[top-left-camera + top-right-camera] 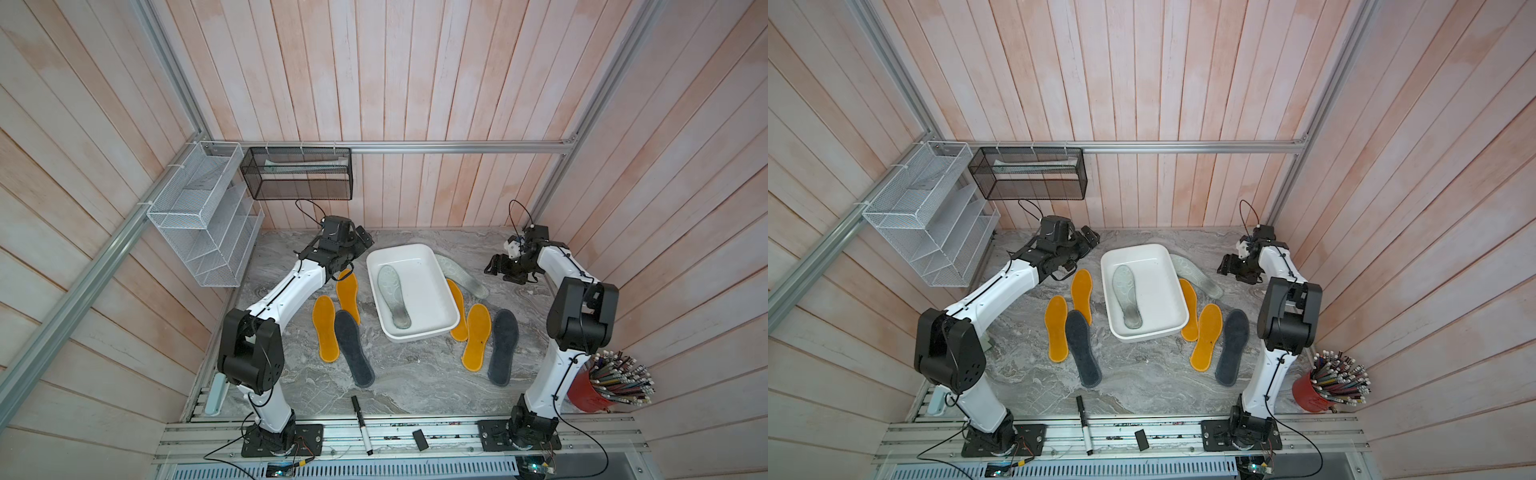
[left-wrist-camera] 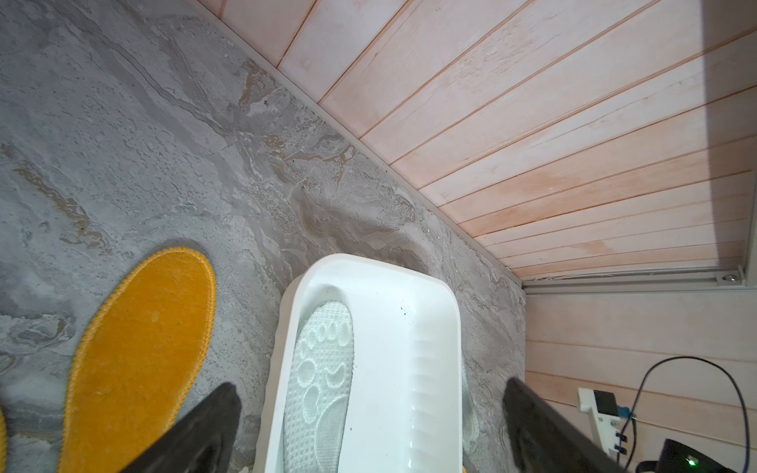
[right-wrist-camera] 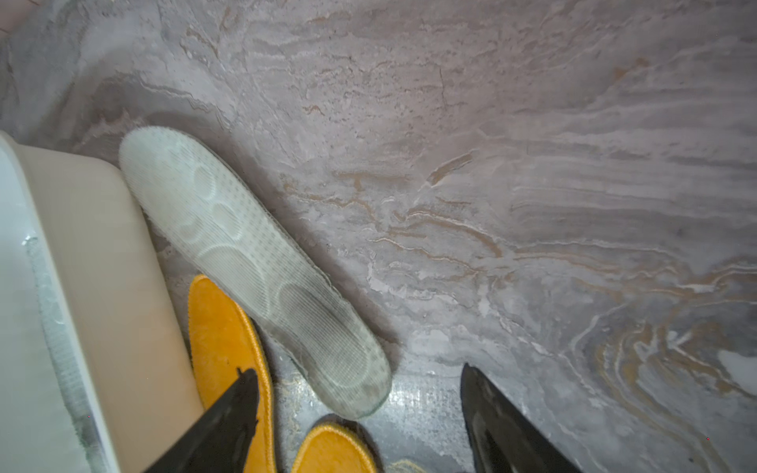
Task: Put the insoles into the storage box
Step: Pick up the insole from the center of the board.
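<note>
The white storage box [image 1: 415,337] stands mid-table with one pale patterned insole [image 1: 395,301] lying inside it. A second pale insole [image 1: 459,274] lies on the table against the box's right side. Two yellow insoles [image 1: 348,295] and a dark grey one [image 1: 354,349] lie left of the box. Two more yellow ones [image 1: 477,336] and another dark grey one [image 1: 503,347] lie to its right. My left gripper [image 2: 368,387] is open at the box's far left corner, holding nothing. Open too, my right gripper [image 3: 357,372] hangs by the outer pale insole's [image 3: 254,262] heel end.
A white wire rack [image 1: 199,216] and a black mesh basket [image 1: 297,174] hang on the back left walls. A red cup of pencils [image 1: 598,386] stands at the front right. A marker [image 1: 360,424] and a small black block [image 1: 420,439] lie at the front edge.
</note>
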Available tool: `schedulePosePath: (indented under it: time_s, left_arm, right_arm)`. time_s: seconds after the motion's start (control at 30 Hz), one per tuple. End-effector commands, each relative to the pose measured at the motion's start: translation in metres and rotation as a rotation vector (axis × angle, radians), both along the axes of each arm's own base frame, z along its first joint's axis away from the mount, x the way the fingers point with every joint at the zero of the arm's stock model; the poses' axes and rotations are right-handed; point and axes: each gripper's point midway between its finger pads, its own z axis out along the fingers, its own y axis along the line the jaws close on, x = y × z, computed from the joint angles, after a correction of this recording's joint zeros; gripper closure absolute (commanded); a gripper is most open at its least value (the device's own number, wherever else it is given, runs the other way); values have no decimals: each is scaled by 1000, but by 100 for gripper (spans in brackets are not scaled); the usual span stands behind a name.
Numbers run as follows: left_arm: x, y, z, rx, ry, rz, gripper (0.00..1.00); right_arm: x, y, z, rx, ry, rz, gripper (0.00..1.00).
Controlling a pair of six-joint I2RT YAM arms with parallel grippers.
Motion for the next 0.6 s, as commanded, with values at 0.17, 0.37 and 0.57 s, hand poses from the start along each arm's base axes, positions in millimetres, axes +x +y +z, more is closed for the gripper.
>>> schedulePosePath:
  time_s: [0.17,0.37,0.57]
  left_arm:
    - [3,-1,-4,-7,4,-18,0]
    - [0,-1,-8,-8,18,-30,0]
    - [0,3,-12,-8,26,-25,0]
  right_arm:
    - [3,43,-15,-146,-8,240,22]
    - [15,41,-23,-264,6,246,23]
    - [15,40,-27,-275,6,273,23]
